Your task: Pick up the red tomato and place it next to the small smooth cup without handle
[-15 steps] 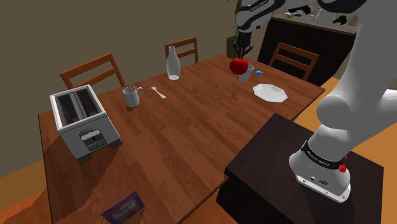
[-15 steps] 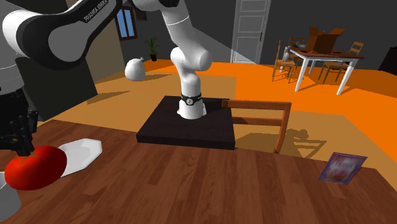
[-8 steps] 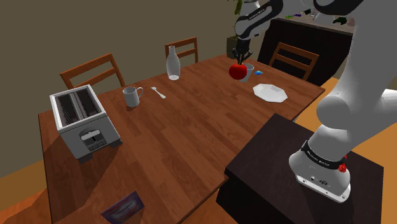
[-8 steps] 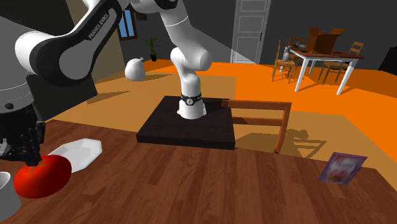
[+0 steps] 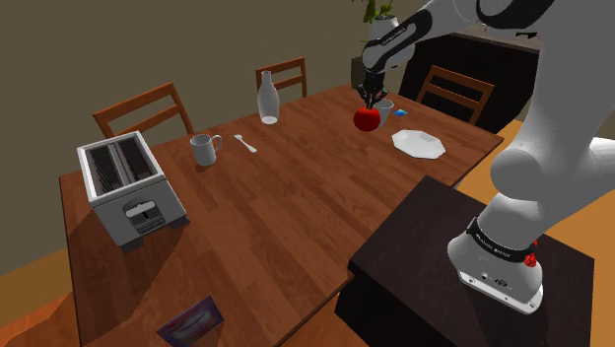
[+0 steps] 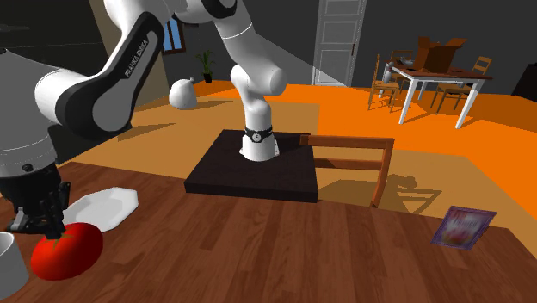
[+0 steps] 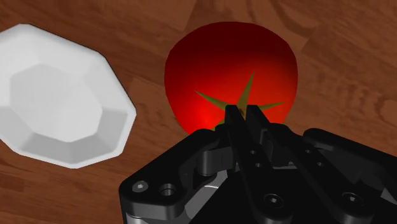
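My gripper [image 5: 370, 100] is shut on the green stem of the red tomato [image 5: 367, 119], at the far end of the wooden table [image 5: 296, 197]. In the wrist view the fingers [image 7: 233, 116] meet over the star-shaped stem of the tomato [image 7: 232, 70]. The small white cup without handle [image 5: 384, 104] stands just behind the tomato. In the second exterior view the tomato [image 6: 67, 250] is low over the table, right beside the cup [image 6: 7, 265] at the left edge, with the gripper [image 6: 43, 227] above it. Whether the tomato touches the wood I cannot tell.
A white octagonal plate [image 5: 418, 142] lies close to the tomato, and a small blue object [image 5: 401, 112] beside the cup. Farther along the table are a glass bottle [image 5: 265, 97], spoon [image 5: 245, 144], handled mug [image 5: 206, 149], toaster [image 5: 128, 187] and a card [image 5: 192, 320]. Chairs [image 5: 455, 91] ring the table.
The gripper has come down with the tomato, from above cup height to low over the table beside the cup. The fingers stayed shut on the stem.
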You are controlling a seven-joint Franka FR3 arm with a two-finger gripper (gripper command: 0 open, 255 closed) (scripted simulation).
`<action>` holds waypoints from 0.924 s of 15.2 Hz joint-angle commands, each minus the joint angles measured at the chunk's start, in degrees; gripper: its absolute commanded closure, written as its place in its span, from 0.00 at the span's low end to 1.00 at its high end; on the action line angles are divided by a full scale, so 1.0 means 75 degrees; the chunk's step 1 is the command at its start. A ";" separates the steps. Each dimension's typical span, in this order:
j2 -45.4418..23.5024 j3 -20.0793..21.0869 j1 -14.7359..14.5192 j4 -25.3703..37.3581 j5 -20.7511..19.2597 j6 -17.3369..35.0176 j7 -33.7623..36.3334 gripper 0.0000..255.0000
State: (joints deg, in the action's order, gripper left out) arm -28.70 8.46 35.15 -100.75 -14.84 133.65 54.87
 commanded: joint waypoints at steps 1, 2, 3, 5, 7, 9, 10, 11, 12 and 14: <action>-0.0116 -0.0023 -0.0020 -0.0039 -0.0044 0.0156 0.0051 1.00; -0.0178 -0.0035 -0.0027 -0.0052 -0.0065 0.0230 0.0072 1.00; -0.0240 -0.0048 -0.0035 -0.0064 -0.0086 0.0303 0.0093 1.00; -0.0368 -0.0075 -0.0051 -0.0083 -0.0129 0.0447 0.0135 1.00; -0.0501 -0.0103 -0.0068 -0.0094 -0.0171 0.0589 0.0177 1.00; -0.0637 -0.0133 -0.0086 -0.0099 -0.0213 0.0728 0.0219 1.00; -0.0677 -0.0142 -0.0091 -0.0102 -0.0226 0.0770 0.0231 1.00; -0.0678 -0.0142 -0.0092 -0.0100 -0.0226 0.0769 0.0231 1.00; -0.0679 -0.0142 -0.0092 -0.0099 -0.0226 0.0769 0.0231 1.00; -0.0679 -0.0142 -0.0092 -0.0099 -0.0226 0.0769 0.0231 1.00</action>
State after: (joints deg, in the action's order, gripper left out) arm -33.78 7.40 34.47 -101.48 -16.52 139.37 56.58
